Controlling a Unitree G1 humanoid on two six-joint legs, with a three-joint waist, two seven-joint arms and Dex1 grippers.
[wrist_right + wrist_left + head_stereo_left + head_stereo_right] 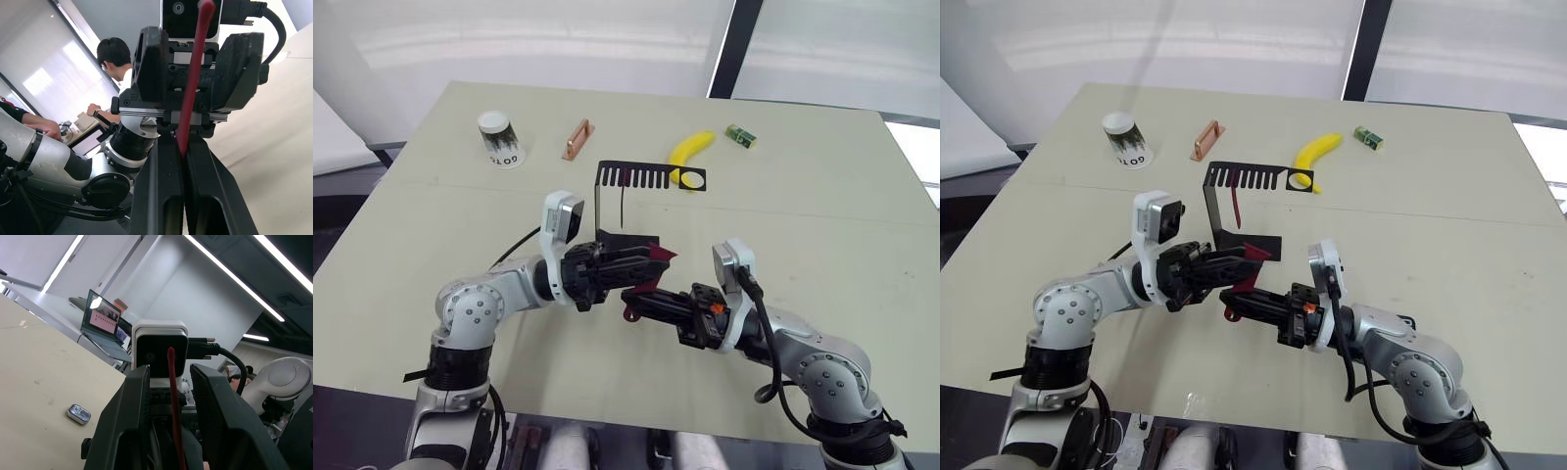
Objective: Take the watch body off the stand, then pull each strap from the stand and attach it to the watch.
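Two grippers meeting over one red strap, in front of the stand, on a pale table.

Left gripper (651, 259): fingers part open, nothing clenched; a dark red strap (193, 78) stands between them, touching neither. Right gripper (636, 297): clamped tight on the lower end of that strap, facing the left gripper. Stand (636, 191): upright at table centre, just behind the grippers; a second dark red strap (1236, 208) hangs from its comb-slotted arm. Watch body (78, 413): lying flat on the table (822, 225), apart from the stand. Other items along the far side: paper cup (500, 140) standing upright, copper-coloured handle (577, 139), banana (689, 153) behind the stand's round hole, small green packet (740, 136). A person sits in the background of the right wrist view.
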